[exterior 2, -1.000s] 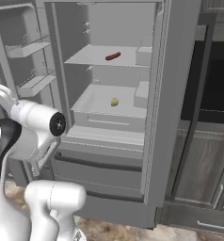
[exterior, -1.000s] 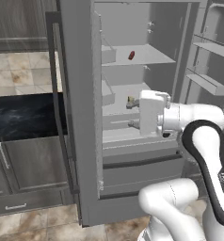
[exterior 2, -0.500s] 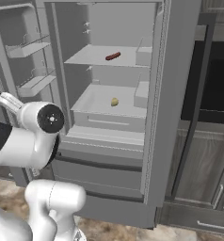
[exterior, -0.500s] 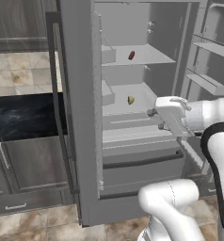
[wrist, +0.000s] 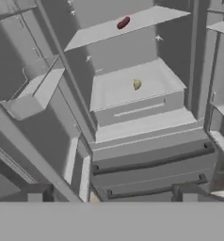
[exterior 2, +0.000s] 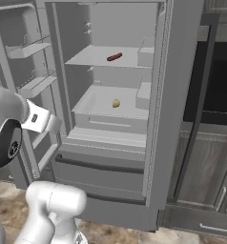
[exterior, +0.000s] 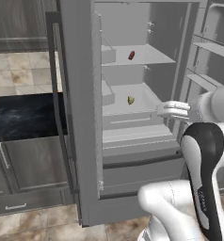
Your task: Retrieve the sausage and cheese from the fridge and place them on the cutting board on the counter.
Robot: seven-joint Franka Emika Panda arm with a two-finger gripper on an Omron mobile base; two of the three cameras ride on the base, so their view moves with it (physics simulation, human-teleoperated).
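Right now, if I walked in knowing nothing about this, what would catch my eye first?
The fridge stands wide open, nearly bare. A dark red sausage lies on the upper shelf and a small yellow piece of cheese on the shelf below it. In front, the white robot arm reaches toward the shelves, its claw open and holding nothing.

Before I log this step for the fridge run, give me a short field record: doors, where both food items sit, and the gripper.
fridge: tall grey French-door fridge, both doors open
sausage: small dark red-brown oblong sausage lying on the upper shelf
cheese: small yellow-green cheese chunk on the shelf below, untouched
gripper: white two-finger gripper open, empty, outside the fridge in front of the lower shelf
counter: black marble-look counter left of the fridge
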